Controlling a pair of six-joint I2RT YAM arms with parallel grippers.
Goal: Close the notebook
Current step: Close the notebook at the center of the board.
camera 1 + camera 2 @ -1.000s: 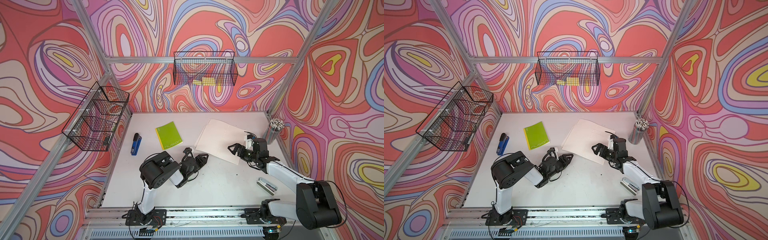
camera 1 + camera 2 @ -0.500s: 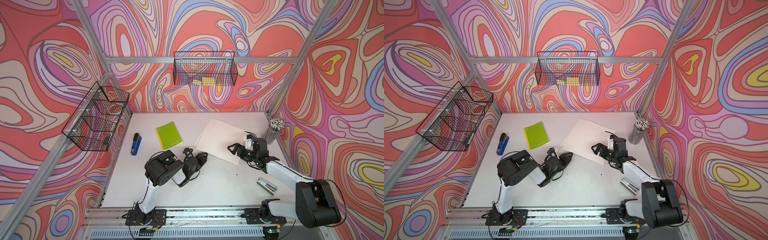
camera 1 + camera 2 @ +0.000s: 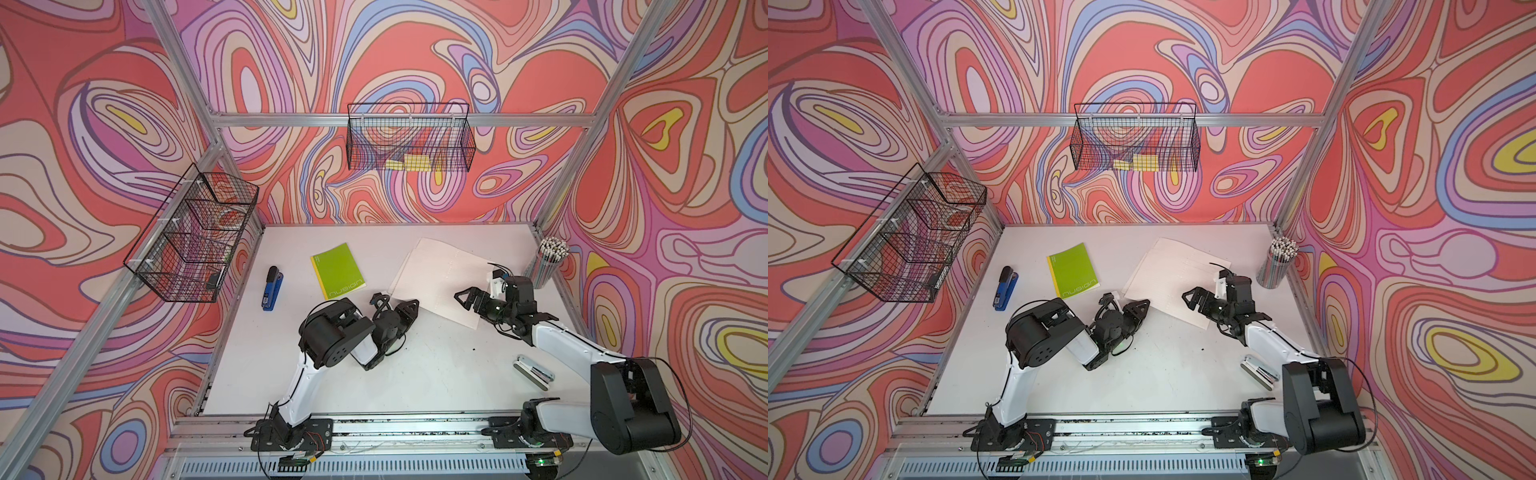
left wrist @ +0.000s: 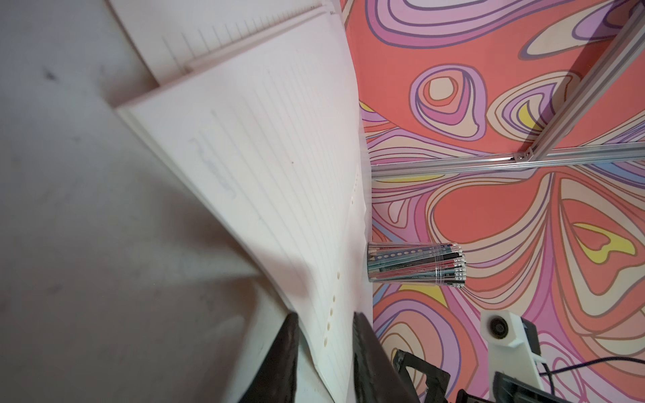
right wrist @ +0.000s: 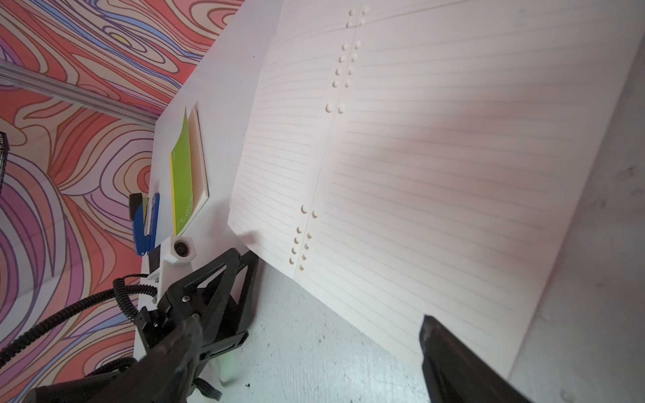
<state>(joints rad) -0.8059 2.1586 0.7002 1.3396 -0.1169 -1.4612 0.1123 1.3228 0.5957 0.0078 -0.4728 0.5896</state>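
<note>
In the middle of both top views sits the white desk [image 3: 436,374]. The open notebook [image 3: 440,274] lies a bit right of centre on it, lined pages facing up, so it's definitely not closed yet.

What's new: over the last second the left arm has leaned in, and the left claw [image 3: 409,305] has crept up to the notebook's near-left corner while narrowing. In the left wrist view its black fingers [image 4: 282,356] now sit on either side of the page stack, and that corner curls up off the desk. I can't tell whether it's actually pinching yet or just straddling the paper. My read is that this is the grab before folding that half over onto the other.

The right claw [image 3: 462,298] hasn't budged. It's spread wide, holding nothing, and hangs over the near edge of the right-hand page.

The smaller stuff is all apart from the action:
- a green booklet [image 3: 337,271], already shut, left of centre
- a blue stapler [image 3: 272,289] further left
- a pencil cup [image 3: 550,262] at the right edge
</note>
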